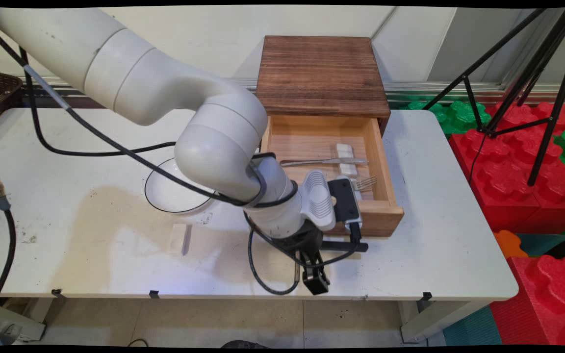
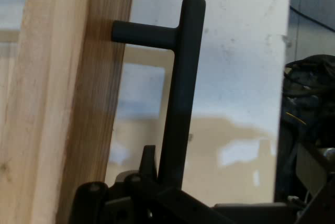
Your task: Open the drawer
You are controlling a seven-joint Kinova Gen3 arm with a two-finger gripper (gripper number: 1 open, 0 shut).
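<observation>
A wooden drawer stands pulled out of a dark wooden cabinet at the back of the white table. My gripper points down in front of the drawer, at the left end of its black bar handle. In the hand view the drawer handle runs down into my gripper, which is open, with the drawer front to the left. Inside the drawer lie a metal knife, a fork and a small white block.
A white bowl with a dark rim sits left of the drawer, partly behind my arm. A small pale block lies nearer the front edge. A black tripod and red foam blocks stand to the right of the table.
</observation>
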